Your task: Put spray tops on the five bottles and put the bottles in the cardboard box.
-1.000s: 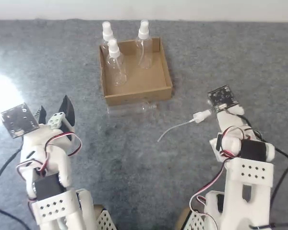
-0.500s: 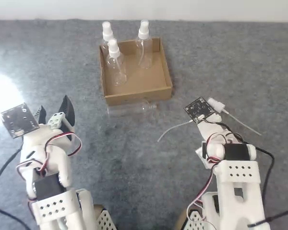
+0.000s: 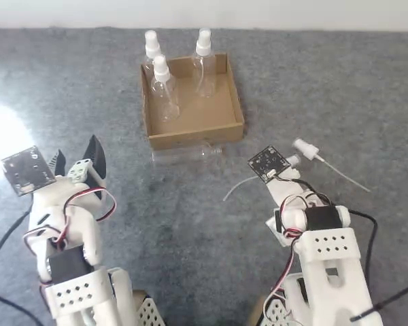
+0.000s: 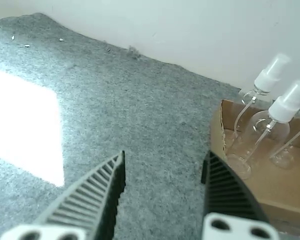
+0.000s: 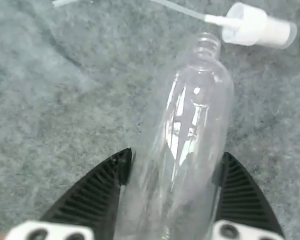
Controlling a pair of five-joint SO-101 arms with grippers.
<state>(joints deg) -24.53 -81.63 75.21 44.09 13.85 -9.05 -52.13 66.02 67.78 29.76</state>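
Note:
A clear bottle (image 5: 190,130) with no top lies lengthwise between my right gripper's (image 5: 172,157) black fingers, which stand open on both of its sides. A white spray top (image 5: 260,27) rests on the felt just past the bottle's open neck. In the high view the tube of this spray top (image 3: 241,185) pokes out from under the wrist, and a second one lies beside the right arm. Three topped bottles (image 3: 162,85) stand in the cardboard box (image 3: 194,132). My left gripper (image 4: 162,160) hangs open and empty.
Another clear bottle (image 3: 187,153) lies on its side against the box's front wall. Grey felt covers the table (image 3: 190,224). A white wall (image 4: 165,25) runs along the far edge.
The right arm's wrist has swung left and toward the front, uncovering the spray top at its right. The left arm has not moved.

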